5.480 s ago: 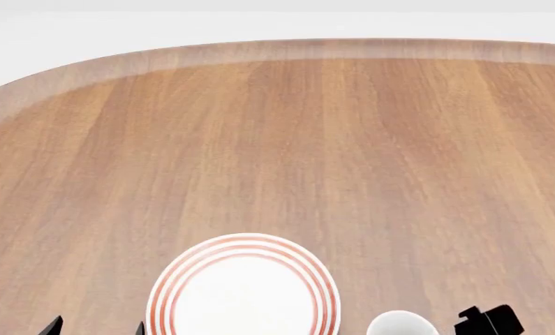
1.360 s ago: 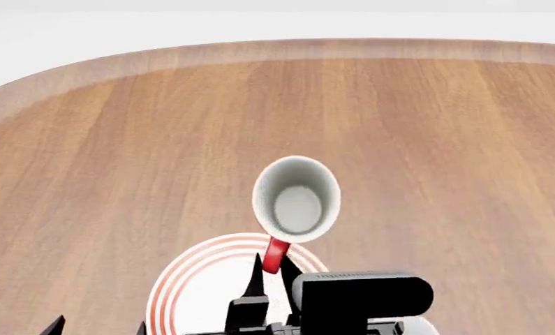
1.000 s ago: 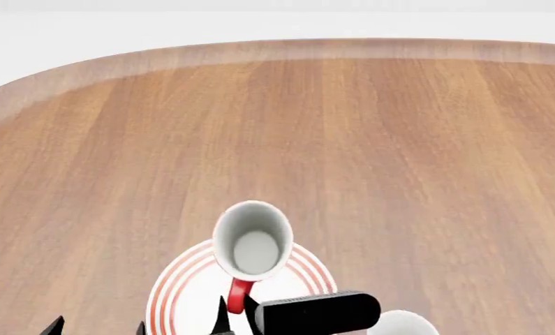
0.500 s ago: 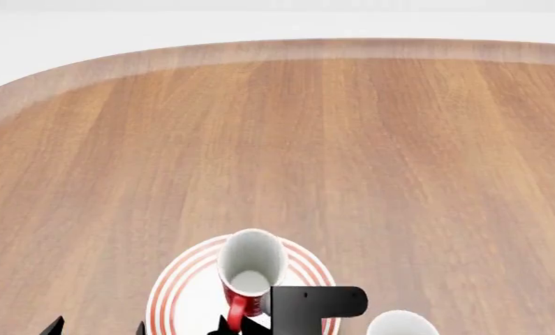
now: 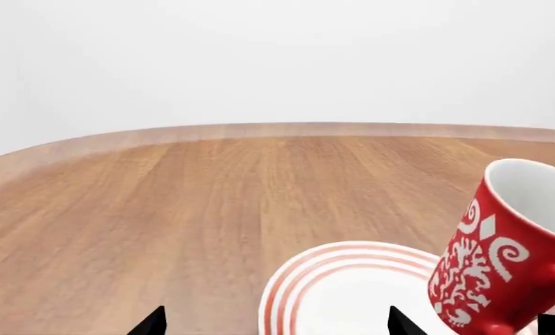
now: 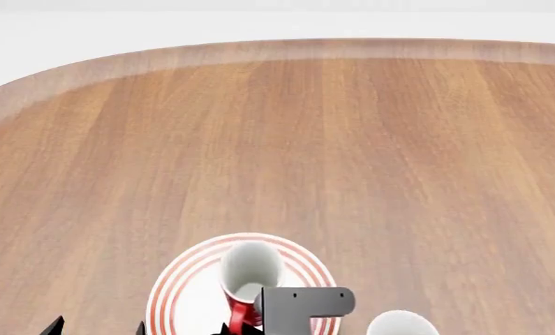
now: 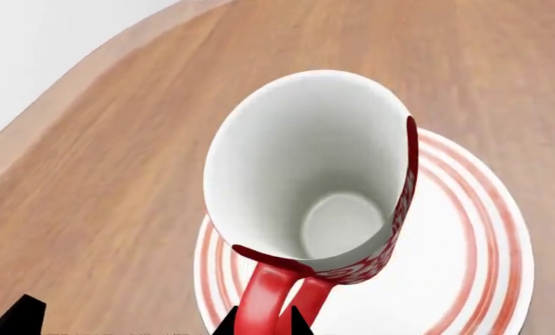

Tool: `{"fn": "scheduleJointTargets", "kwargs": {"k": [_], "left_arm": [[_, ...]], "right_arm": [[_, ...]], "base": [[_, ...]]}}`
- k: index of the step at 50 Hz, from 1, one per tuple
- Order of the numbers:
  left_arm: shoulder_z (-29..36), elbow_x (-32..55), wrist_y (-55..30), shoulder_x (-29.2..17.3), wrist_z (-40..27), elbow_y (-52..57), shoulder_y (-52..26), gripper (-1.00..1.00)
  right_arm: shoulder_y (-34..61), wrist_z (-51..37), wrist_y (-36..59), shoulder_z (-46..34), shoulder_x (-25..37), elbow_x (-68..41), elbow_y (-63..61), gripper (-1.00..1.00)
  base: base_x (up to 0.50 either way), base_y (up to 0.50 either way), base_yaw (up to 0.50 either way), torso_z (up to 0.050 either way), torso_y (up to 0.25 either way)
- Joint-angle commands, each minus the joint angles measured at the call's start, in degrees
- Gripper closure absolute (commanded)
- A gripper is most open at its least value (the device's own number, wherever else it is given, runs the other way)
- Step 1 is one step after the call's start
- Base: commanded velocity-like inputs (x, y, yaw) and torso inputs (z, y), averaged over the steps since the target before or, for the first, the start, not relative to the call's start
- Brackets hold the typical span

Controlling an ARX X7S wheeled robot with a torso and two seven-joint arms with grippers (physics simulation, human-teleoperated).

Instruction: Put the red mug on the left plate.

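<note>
Surface: wide wood-grain table (image 6: 371, 153) with a rounded far edge and raised lip, plain white background behind it; nothing else of the room shows.

Right arm: only a black block of it (image 6: 301, 305) shows at the near edge in head view, sitting over the near right part of the round white plate with thin red rings (image 6: 188, 279). Right gripper (image 7: 268, 324): wrist view shows the dark finger tips at the red loop handle (image 7: 272, 296), one on each side, pinching it. Jaws nearly closed on the handle.

Small red mug with white scrollwork (image 5: 496, 251): above the ringed plate, tilted, mouth leaning toward the far side, handle toward the near side. Left wrist view shows its base low over the plate's white centre; can't tell whether it touches. White inside visible in right wrist view (image 7: 319, 178).

Left gripper (image 5: 272, 322): only two black finger tips show at the near edge, spread well apart, nothing between them, just left of the plate.

Rim of a plain white mug (image 6: 400, 324) at the near edge, right of the plate.
</note>
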State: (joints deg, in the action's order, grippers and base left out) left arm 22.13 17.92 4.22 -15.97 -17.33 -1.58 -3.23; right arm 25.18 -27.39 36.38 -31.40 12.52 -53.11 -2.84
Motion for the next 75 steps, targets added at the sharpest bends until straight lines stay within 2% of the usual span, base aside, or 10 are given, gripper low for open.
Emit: {"fn": "scheduleJointTargets", "kwargs": {"k": [1, 55, 75], "left_arm": [[0.14, 0.17, 0.08, -0.06, -0.07, -0.46, -0.31, -1.00], [0.98, 0.88, 0.24, -0.68, -0.71, -0.12, -0.42, -1.00], [1.24, 1.15, 0.20, -0.95, -1.00, 0.12, -0.40, -1.00]], "right_arm": [[1.14, 1.52, -1.14, -1.28, -0.85, 2.24, 3.19, 1.00], [6.59, 3.06, -2.63, -4.19, -4.12, 4.85, 15.37, 1.00], [6.28, 3.04, -3.19, -5.60, -4.32, 4.30, 15.37, 1.00]], "base": [[0.00, 0.00, 0.00, 0.000, 0.000], [0.00, 0.00, 0.00, 0.000, 0.000], [0.00, 0.00, 0.00, 0.000, 0.001]]}}
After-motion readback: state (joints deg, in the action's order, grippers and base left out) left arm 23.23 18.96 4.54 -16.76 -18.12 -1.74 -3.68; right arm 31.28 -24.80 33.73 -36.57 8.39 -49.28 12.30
